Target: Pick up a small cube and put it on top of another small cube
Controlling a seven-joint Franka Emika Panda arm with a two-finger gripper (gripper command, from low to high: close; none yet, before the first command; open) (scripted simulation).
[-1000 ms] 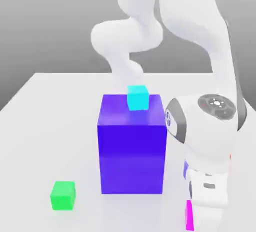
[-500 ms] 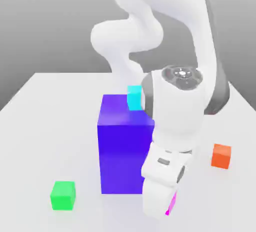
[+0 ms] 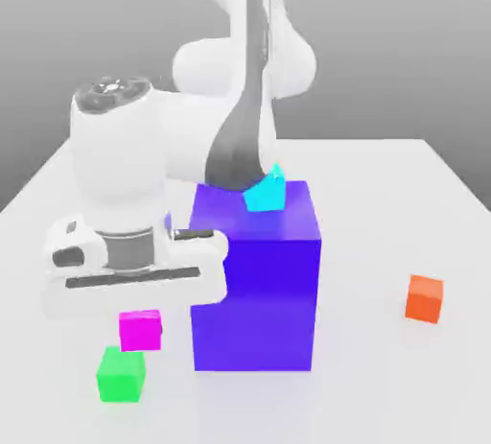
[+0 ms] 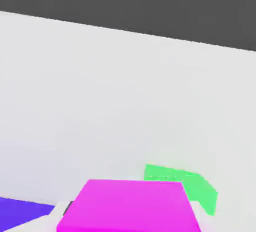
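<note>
Carry step: gripper (image 3: 140,310) clamped on magenta cube (image 3: 141,329), held in air just above green cube (image 3: 121,374), slightly toward blue-purple block (image 3: 255,279). Next: align over green, lower till faces meet, then release; misalign risks topple

The big blue block (image 3: 254,279) crowds the green cube (image 3: 121,374); elsewhere is open.
</note>
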